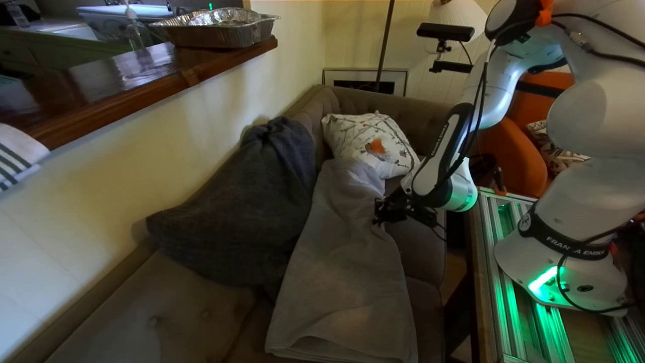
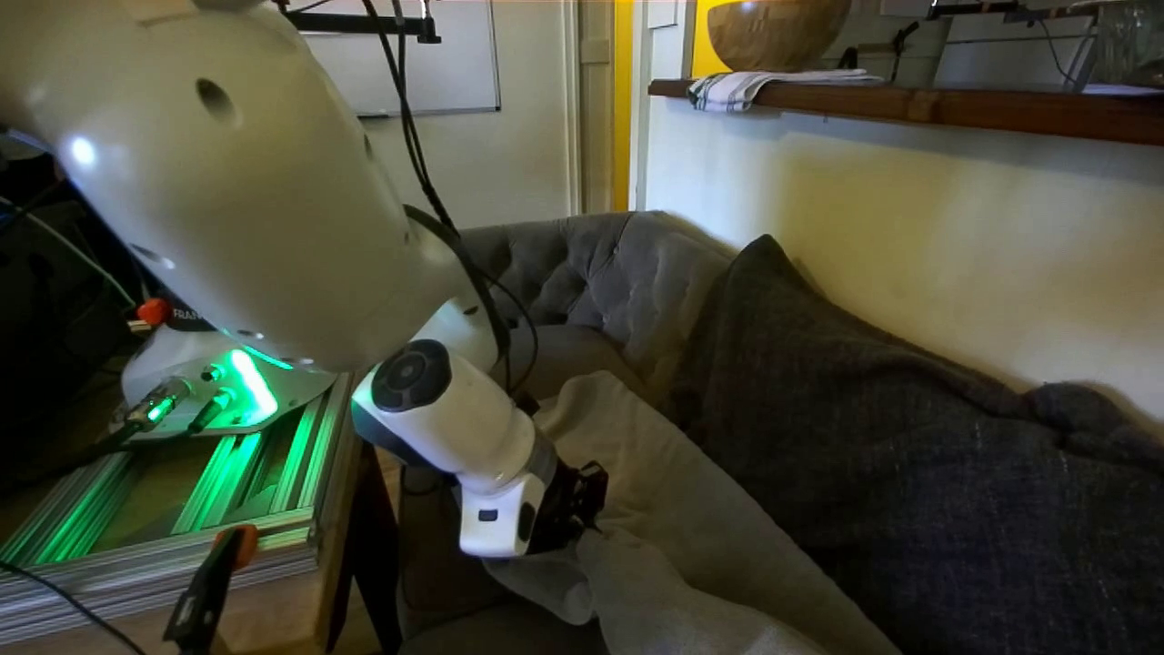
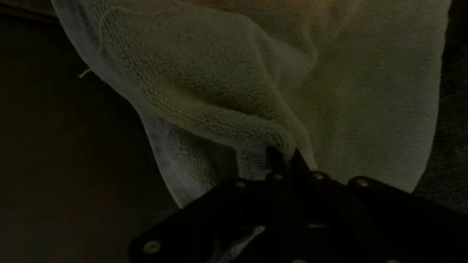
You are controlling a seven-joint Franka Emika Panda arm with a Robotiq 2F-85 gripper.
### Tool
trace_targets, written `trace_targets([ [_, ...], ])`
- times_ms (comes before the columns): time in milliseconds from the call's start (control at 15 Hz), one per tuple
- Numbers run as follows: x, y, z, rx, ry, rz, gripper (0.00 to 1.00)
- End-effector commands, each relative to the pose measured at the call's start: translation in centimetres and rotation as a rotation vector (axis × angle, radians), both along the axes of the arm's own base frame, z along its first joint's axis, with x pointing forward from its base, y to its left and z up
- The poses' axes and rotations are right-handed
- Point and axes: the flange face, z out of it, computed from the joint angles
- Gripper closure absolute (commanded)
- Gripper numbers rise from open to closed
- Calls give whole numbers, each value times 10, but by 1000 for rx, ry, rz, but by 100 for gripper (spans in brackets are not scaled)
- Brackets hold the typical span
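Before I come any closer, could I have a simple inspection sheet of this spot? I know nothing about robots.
Surface: tufted sofa, partly covered by a pale towel.
Job's things: the towel, spread along the sofa, rumpled where it is pinched.
Clutter: dark cushion beside the towel; patterned pillow near one end of it.
Grippers: one gripper, closed on a fold of the towel; the wrist view is dark.
Cables: black cables run along the arm.
Surroundings: foil tray on a wooden ledge; orange chair behind the arm in an exterior view.
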Motion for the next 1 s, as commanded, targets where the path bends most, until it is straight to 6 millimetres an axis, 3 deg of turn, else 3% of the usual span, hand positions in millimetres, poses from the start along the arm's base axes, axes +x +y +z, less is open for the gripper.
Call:
trace_targets([
  [0, -2, 6, 23, -3, -25, 32, 99],
  [200, 10, 19, 56, -23, -110, 89, 98],
  [333, 32, 29, 86, -71, -193, 152, 98],
  [867, 144, 39, 240, -272, -573, 228, 98],
  [933, 125, 40, 201, -237, -518, 200, 94],
])
